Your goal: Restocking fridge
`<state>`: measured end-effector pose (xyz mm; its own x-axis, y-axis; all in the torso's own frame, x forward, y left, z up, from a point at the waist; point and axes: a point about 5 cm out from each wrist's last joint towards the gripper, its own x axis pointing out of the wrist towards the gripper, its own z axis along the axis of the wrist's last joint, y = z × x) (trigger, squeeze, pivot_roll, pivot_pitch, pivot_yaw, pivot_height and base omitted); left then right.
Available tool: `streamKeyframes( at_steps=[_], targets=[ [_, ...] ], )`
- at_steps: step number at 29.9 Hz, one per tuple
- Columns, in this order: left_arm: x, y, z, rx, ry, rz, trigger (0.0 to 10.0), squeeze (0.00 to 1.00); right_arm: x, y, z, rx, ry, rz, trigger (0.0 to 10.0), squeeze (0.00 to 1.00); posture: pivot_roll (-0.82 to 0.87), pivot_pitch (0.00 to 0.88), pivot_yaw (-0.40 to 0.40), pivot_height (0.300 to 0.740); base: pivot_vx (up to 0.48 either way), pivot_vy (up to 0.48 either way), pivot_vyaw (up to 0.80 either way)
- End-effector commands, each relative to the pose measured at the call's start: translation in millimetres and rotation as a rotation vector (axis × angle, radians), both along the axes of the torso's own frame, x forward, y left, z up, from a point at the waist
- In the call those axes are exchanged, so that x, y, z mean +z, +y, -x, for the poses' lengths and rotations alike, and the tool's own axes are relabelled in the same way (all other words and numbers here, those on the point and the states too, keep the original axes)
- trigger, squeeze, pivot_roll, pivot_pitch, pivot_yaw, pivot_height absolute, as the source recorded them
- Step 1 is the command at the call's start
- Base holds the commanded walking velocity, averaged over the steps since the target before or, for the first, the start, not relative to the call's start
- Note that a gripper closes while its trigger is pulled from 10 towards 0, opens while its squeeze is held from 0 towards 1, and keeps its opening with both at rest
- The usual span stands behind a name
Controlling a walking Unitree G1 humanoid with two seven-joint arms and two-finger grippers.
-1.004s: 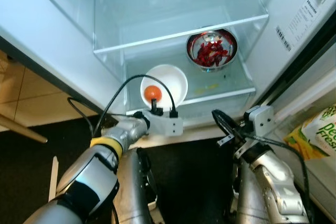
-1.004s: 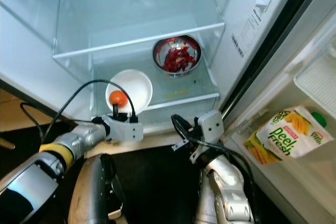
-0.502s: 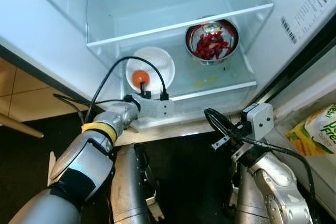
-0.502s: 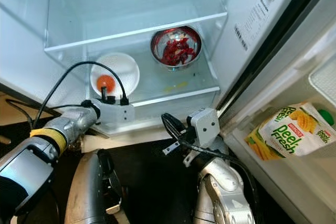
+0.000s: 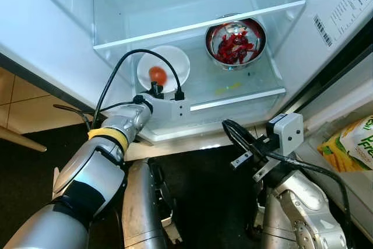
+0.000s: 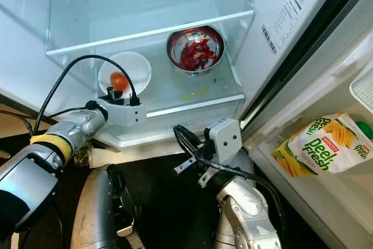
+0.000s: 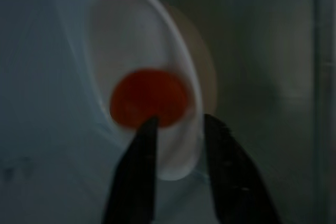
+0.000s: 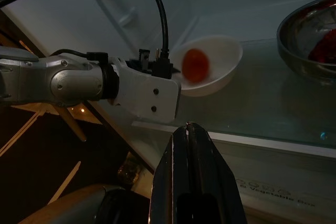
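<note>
- My left gripper (image 7: 176, 145) has its jaws open around the near rim of the white bowl (image 5: 164, 67), one finger inside, one outside; a tomato (image 5: 157, 74) lies in the bowl just ahead of the fingertips.
- The bowl rests on the fridge's lower glass shelf (image 5: 245, 88), toward its left side. I judge the next move is drawing straight back.
- Off to the jaws' right, well apart, sits a steel bowl of red chillies (image 5: 235, 43).
- My right gripper (image 8: 195, 145), fingers pressed together and empty, hangs below the shelf's front edge.
- A Peel Fresh juice carton (image 6: 326, 144) stands in the door.
</note>
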<state>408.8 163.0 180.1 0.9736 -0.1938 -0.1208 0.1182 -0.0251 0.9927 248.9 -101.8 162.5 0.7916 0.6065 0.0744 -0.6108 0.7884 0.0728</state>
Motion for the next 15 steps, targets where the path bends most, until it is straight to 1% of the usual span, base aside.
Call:
streamKeyframes(
  at_steps=[1, 4, 5, 7, 8, 9, 10, 11, 12, 14, 15],
  targets=[
    [2.8, 16.9, 0.3, 0.048, -0.021, -0.022, 10.0, 0.00, -4.4, 2.8, 4.7, 0.024, 0.028, -0.009, 10.0, 0.00, -0.19, 0.581, 0.140, 0.450, 0.000, 0.000, 0.00],
    [6.2, 17.9, -0.3, 0.046, -0.030, -0.005, 10.0, 0.00, -3.2, 3.5, 2.4, 0.031, 0.023, -0.008, 10.0, 0.00, -0.18, 0.567, 0.144, 0.450, 0.000, 0.000, 0.00],
    [6.7, 17.4, -0.1, 0.038, -0.035, 0.012, 10.0, 0.00, -2.9, 4.1, 0.6, 0.033, 0.019, -0.010, 10.0, 0.00, -0.18, 0.550, 0.146, 0.450, 0.000, 0.000, 0.00],
    [5.4, 13.9, 0.9, 0.012, -0.037, 0.047, 10.0, 0.00, -2.7, 5.2, -2.5, 0.034, 0.014, -0.014, 10.0, 0.00, -0.17, 0.537, 0.150, 0.450, 0.000, 0.000, 0.00],
    [5.4, 13.9, 0.9, 0.012, -0.037, 0.047, 10.0, 0.00, -2.7, 5.2, -2.5, 0.034, 0.014, -0.014, 10.0, 0.00, -0.17, 0.537, 0.150, 0.450, 0.000, 0.000, 0.00],
    [3.7, 10.0, 2.1, -0.015, -0.037, 0.073, 10.0, 0.00, -2.0, 6.1, -4.1, 0.037, 0.010, -0.017, 10.0, 0.00, -0.16, 0.522, 0.150, 0.450, 0.000, 0.000, 0.00],
    [3.7, 10.0, 2.1, -0.015, -0.037, 0.073, 10.0, 0.00, -2.0, 6.1, -4.1, 0.037, 0.010, -0.017, 10.0, 0.00, -0.16, 0.522, 0.150, 0.450, 0.000, 0.000, 0.00],
    [-1.5, 3.9, 4.9, -0.060, -0.034, 0.106, 10.0, 0.00, -1.3, 7.8, -6.4, 0.044, 0.006, -0.021, 10.0, 0.00, -0.14, 0.500, 0.151, 0.450, 0.000, 0.000, 0.00],
    [-1.5, 3.9, 4.9, -0.060, -0.034, 0.106, 10.0, 0.00, -1.3, 7.8, -6.4, 0.044, 0.006, -0.021, 10.0, 0.00, -0.14, 0.500, 0.151, 0.450, 0.000, 0.000, 0.00],
    [-19.4, -4.4, 13.8, -0.127, -0.005, 0.163, 10.0, 0.00, -3.8, 12.0, -11.6, 0.066, 0.004, -0.011, 10.0, 0.00, -0.12, 0.459, 0.149, 0.450, 0.000, 0.000, 0.00],
    [-19.4, -4.4, 13.8, -0.127, -0.005, 0.163, 10.0, 0.00, -3.8, 12.0, -11.6, 0.066, 0.004, -0.011, 10.0, 0.00, -0.12, 0.459, 0.149, 0.450, 0.000, 0.000, 0.00]
  ],
)
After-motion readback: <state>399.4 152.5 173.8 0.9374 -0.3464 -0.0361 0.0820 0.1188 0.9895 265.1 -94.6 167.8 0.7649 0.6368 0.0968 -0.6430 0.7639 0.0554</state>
